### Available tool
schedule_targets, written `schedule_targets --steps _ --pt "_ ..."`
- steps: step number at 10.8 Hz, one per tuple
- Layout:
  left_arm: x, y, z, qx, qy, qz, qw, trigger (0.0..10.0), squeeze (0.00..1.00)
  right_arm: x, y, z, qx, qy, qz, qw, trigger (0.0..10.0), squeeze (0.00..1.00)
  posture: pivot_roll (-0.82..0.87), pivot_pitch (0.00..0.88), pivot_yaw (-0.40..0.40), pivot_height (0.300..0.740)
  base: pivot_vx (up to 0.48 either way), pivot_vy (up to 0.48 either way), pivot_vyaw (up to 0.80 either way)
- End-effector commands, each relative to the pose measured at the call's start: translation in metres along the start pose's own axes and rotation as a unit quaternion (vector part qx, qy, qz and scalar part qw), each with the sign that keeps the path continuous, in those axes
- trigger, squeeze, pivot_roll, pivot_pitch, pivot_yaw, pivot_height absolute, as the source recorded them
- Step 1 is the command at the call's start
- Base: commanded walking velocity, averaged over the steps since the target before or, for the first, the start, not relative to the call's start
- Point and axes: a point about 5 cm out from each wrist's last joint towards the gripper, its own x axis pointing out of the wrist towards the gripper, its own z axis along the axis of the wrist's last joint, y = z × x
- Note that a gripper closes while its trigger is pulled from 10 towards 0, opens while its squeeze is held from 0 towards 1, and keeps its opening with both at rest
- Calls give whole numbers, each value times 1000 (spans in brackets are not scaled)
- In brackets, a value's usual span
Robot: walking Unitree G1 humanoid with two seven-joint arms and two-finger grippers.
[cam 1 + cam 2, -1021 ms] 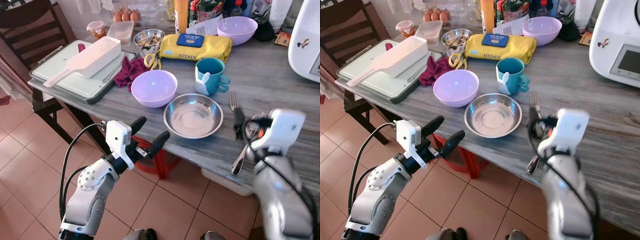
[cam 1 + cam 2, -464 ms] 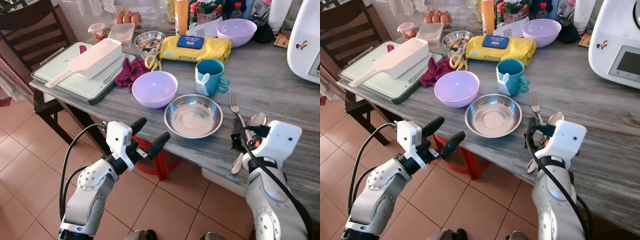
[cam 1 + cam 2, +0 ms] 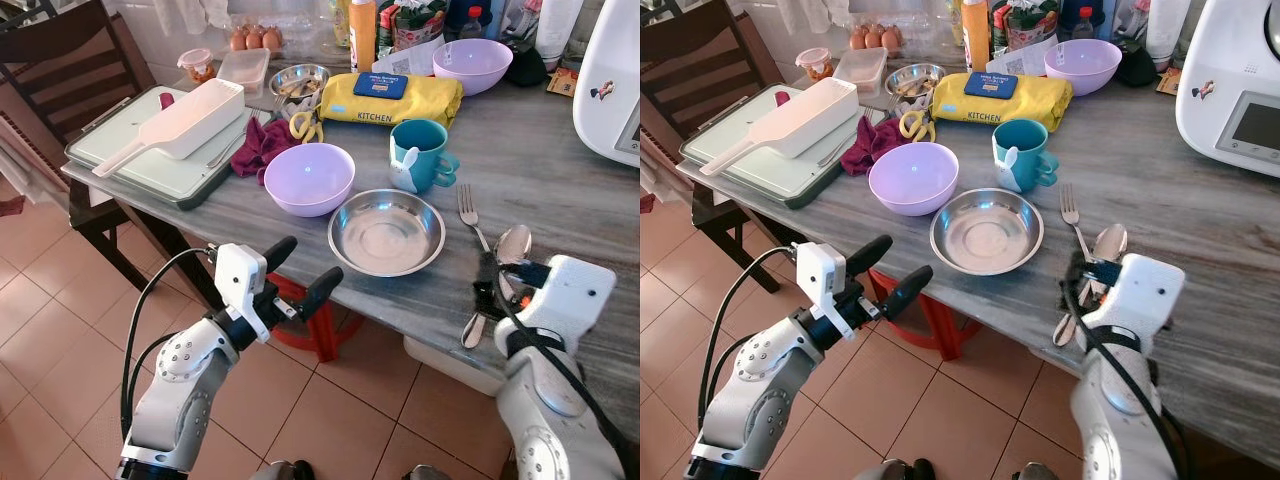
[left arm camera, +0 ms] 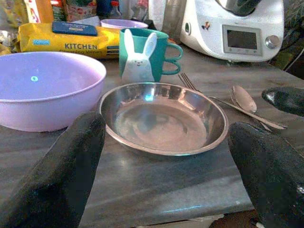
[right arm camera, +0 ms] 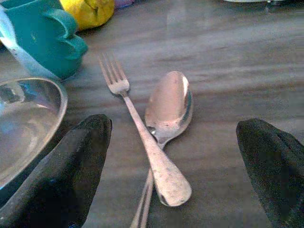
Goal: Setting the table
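Right jaws (image 5: 175,166): we see them spread wide and empty, low over the bench edge, with the fork and spoon handles lying between the two fingers.
Fork (image 3: 470,217): flat on the bench just right of the steel dish, tines pointing away from us; its handle crosses the spoon's handle.
Spoon (image 3: 511,245): flat beside the fork, bowl up, touching the fork where the handles cross.
Left jaws (image 3: 300,271): we see them open and holding nothing, off the near bench edge above the tiled floor, facing the dish.
Dish (image 3: 387,231): steel, empty, near the front edge of the bench (image 3: 560,190).
Lilac bowl (image 3: 308,176): just left of the dish and behind it.
Mug (image 3: 420,153): teal with a white rabbit on it, upright behind the dish.
Yellow pack (image 3: 392,95): marked KITCHEN, lying behind the mug.
Second lilac bowl (image 3: 472,64): at the far side of the bench.
Tray (image 3: 150,160): at the bench's left end, carrying a white scoop (image 3: 175,123).
Red cloth (image 3: 258,148): bunched between the tray and the near lilac bowl.
White appliance (image 3: 1238,80): at the far right of the bench.
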Motion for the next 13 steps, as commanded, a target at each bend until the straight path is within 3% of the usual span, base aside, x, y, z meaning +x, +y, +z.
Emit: schedule_targets --steps 1,4,5,10,11,12,13 --pt "-3 2 -4 3 9 -1 1000 10000 0 -1 -1 -4 -3 17 0 1000 10000 0 -133 129 143 740 0 0 0" --pt "-3 0 -5 0 10 -1 1000 10000 0 1 -2 -13 7 39 3 999 9137 0 -127 132 143 740 0 0 0" --pt "-4 0 -5 1 11 0 1000 10000 0 1 -2 -14 8 42 5 999 10000 0 -124 133 142 740 0 0 0" --pt "-4 0 -6 3 15 -1 1000 10000 0 6 -1 -23 15 60 12 998 10000 0 -119 138 150 740 0 0 0" --pt "-4 -1 -6 2 15 -1 1000 10000 0 8 -1 -25 10 62 17 998 1373 0 -118 140 149 740 0 0 0" --pt "-4 -1 -6 2 15 -1 1000 10000 0 9 0 -26 7 64 21 998 0 0 -118 140 149 740 0 0 0" --pt "-4 -1 -6 2 16 -2 1000 10000 0 12 1 -27 1 66 26 997 0 0 -116 140 148 740 0 0 0"
